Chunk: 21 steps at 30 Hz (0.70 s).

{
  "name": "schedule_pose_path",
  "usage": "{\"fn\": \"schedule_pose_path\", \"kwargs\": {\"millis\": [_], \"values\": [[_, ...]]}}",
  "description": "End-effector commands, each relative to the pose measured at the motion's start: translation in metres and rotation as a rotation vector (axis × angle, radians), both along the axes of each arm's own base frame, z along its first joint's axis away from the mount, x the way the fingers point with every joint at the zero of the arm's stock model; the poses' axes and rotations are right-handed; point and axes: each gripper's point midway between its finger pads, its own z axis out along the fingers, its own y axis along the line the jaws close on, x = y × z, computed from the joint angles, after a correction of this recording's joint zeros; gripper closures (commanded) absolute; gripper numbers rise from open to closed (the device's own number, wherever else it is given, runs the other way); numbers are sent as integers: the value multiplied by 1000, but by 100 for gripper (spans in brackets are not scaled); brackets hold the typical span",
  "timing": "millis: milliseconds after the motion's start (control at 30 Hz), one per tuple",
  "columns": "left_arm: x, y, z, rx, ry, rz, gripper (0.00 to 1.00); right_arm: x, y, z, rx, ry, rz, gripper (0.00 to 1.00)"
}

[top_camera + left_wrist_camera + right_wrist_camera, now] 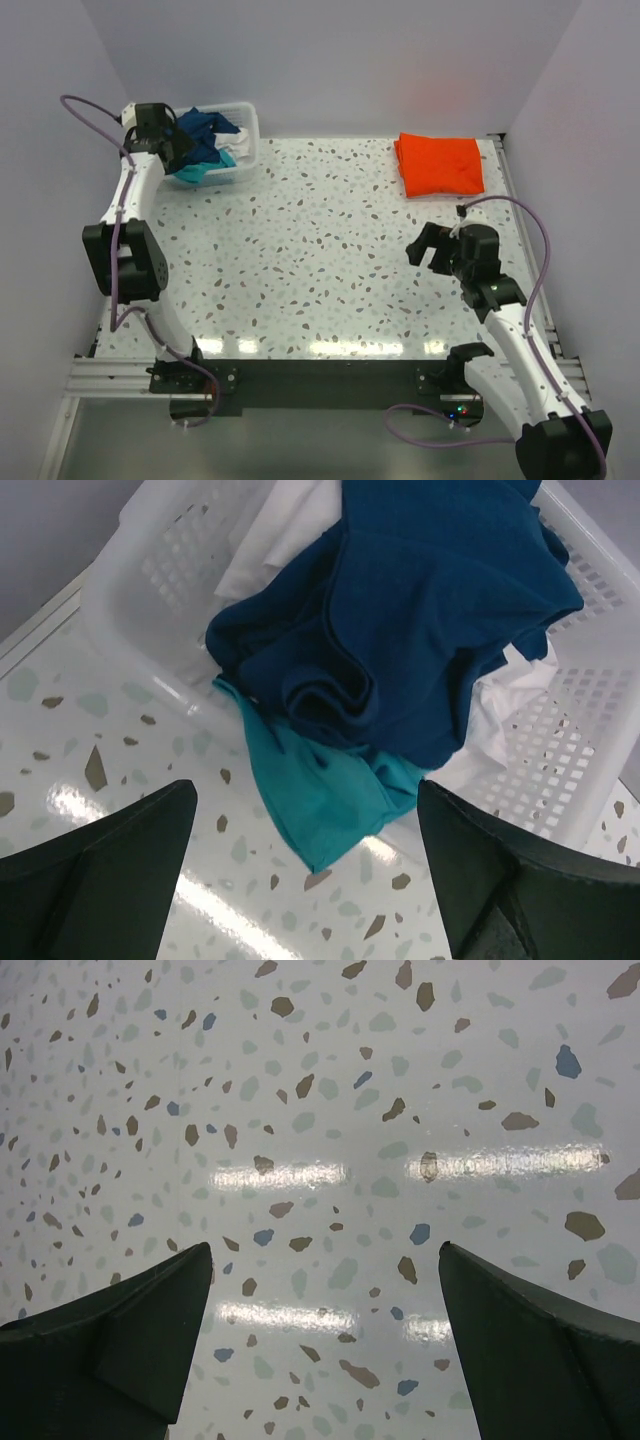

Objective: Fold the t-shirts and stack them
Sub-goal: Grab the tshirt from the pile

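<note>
Basket (150, 570), white shirt (510, 695) mostly hidden under navy shirt (420, 610), left claw (305, 790) and right claw (325, 1250) released

My overhead view looks down from behind my bases across the whole bench (320, 230). Each wrist view peers close past its pincer: ahead of the left pincer (305, 792), the basket (150, 580), shared with overhead; below the right pincer (325, 1252), speckled bench.
</note>
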Motion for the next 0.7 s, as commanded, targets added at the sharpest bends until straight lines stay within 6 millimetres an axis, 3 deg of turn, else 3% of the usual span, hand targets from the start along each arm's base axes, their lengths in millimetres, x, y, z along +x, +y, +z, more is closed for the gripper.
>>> {"fn": "schedule_pose_path", "kwargs": {"millis": [0, 133, 167, 200, 267, 300, 500, 600, 633, 667], "values": [[43, 6, 23, 27, -98, -94, 4, 13, -1, 22, -11, -75, 4, 1], [73, 16, 14, 51, -104, -109, 7, 15, -3, 17, -25, -61, -5, 1], [81, 18, 23, 61, -125, -107, 9, 15, -3, 16, -27, -59, -8, 1], [86, 23, 8, 58, -98, -104, 10, 16, -4, 15, -29, -57, -12, 1], [96, 26, 11, 60, -115, -109, 15, 17, -4, 16, -33, -56, -13, 1], [101, 27, -1, 55, -97, -115, 17, 17, -6, 15, -40, -47, -20, 1], [111, 28, -20, 33, -80, -132, 24, 17, -9, 14, -54, -46, -34, 1], [112, 26, -16, 29, -89, -141, 48, 18, -10, 15, -56, -48, -34, 1], [113, 24, -14, 27, -95, -153, 70, 18, -10, 14, -57, -47, -33, 1], [113, 21, -12, 22, -102, -172, 78, 19, -10, 13, -58, -43, -33, 1]]}}
